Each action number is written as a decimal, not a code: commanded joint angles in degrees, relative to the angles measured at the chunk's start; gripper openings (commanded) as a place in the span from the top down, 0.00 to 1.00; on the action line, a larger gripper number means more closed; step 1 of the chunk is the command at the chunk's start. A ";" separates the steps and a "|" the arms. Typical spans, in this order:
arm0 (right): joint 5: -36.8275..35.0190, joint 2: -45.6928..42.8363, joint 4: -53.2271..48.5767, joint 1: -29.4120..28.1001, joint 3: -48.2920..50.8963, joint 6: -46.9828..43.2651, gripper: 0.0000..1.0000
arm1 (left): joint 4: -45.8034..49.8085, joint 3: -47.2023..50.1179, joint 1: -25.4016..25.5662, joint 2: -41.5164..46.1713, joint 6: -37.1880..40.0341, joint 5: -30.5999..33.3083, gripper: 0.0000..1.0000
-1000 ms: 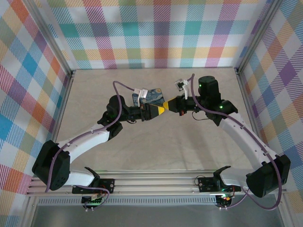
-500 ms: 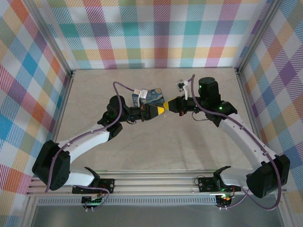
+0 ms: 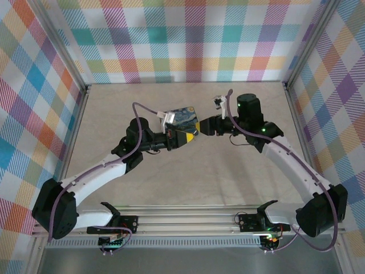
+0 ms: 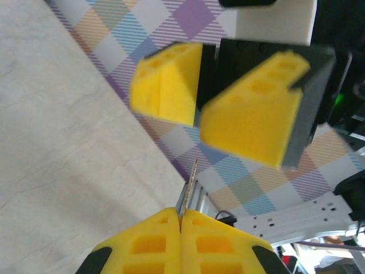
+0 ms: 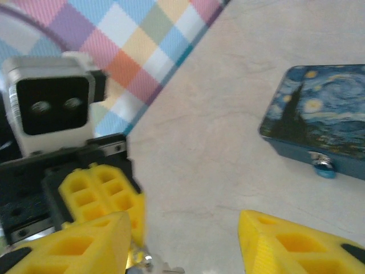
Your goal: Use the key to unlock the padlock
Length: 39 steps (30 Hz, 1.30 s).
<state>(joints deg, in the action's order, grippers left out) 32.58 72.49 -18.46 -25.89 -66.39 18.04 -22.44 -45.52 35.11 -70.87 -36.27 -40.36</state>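
— What do you make of it from above?

— The left gripper [image 3: 193, 135] and the right gripper [image 3: 202, 126] meet almost tip to tip over the middle of the table [image 3: 245, 177]. The left one's yellow fingers are pressed together. The blue starry-night box lies flat on the table just on the far side of the left gripper's tips, left of the right gripper. From up here I can't tell how wide the right jaws stand.

— And the left wrist camera?

— Its own two yellow fingers are closed tight at the bottom, pinching the key [image 4: 192, 178]. The thin metal blade sticks up out of the seam between them. Above it, a little blurred, the right gripper's two yellow pads stand apart with a clear gap. The key's tip sits just under that gap and touches neither pad, as far as I can see.

— The right wrist?

— Its own fingers sit in the bottom corners, spread wide, with nothing between them. The left gripper faces in from the left, its small camera [image 5: 54, 105] mounted above, and there is a blurred metallic glint at its tip. The box lies on the table to the right and farther off, touched by neither gripper, with the small round blue-and-silver padlock on its near side.
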 commanded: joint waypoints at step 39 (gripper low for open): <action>-17.84 46.64 -16.95 -0.08 -28.26 2.69 0.46 | 39.25 -25.60 -10.99 -33.91 15.80 34.90 1.00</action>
<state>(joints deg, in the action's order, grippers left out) 14.04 122.34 -34.39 -25.32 -98.98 19.99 16.38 -69.93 21.28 -104.20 -20.49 -4.38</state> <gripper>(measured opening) 0.542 0.046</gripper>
